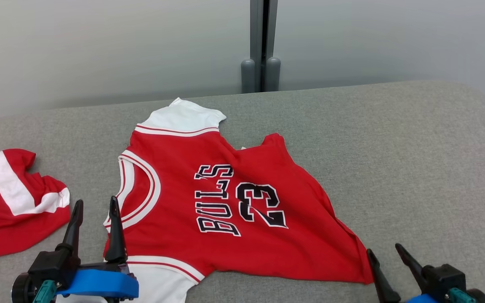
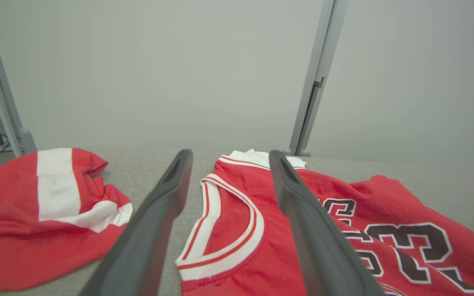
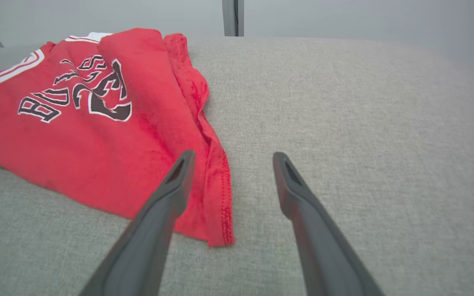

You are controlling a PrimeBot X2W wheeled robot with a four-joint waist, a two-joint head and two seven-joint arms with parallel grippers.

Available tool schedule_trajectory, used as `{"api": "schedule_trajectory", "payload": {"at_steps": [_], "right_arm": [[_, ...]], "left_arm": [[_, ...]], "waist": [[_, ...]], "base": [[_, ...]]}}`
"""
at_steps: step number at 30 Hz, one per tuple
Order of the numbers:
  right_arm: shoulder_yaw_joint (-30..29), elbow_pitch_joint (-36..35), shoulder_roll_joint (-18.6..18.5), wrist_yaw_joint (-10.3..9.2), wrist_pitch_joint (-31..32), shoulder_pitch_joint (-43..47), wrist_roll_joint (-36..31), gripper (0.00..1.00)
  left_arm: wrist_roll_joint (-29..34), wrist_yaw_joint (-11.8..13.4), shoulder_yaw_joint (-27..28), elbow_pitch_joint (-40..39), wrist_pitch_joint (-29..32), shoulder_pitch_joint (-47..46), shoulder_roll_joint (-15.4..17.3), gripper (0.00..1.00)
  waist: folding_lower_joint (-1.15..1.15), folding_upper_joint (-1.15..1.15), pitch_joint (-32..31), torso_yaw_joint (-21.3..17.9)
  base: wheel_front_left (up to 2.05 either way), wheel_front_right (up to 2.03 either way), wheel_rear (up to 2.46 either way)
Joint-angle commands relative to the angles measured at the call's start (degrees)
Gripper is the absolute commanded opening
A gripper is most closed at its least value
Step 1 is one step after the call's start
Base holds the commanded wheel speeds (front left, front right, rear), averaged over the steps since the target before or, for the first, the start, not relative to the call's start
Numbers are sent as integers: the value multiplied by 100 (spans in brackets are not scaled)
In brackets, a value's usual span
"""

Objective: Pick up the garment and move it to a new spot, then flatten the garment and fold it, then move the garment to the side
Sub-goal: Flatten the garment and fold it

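While the left gripper gapes empty beside the jersey, the right gripper stands open at its hem corner. Another red garment is cropped.

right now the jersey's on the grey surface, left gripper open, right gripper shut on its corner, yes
No: the right gripper is open, not shut on the corner. The right wrist view shows its fingers apart and the jersey corner lying free on the grey surface. The left gripper is open.
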Motion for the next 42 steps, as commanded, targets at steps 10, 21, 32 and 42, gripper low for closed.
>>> {"api": "schedule_trajectory", "payload": {"at_steps": [10,21,32,42], "right_arm": [[80,-414,-363,3,-47,-1268,51,100],[606,662,-575,3,56,-3442,10,100],[1090,2463,-904,2,258,-4742,-70,100],[1514,3988,-1019,2,338,-5284,79,100]], "left_arm": [[90,-34,60,-53,-26,-197,-18,100],[89,-61,-56,-75,-26,-615,-25,100],[-102,-77,-359,-30,-26,-1031,-33,100],[-329,32,-652,-61,-26,-1262,-32,100]], "waist": [[1,0,225,231],[1,0,730,684],[1,0,1158,1241],[1,0,1457,1606]], "base": [[0,0,0],[0,0,0],[0,0,0],[0,0,0]]}}
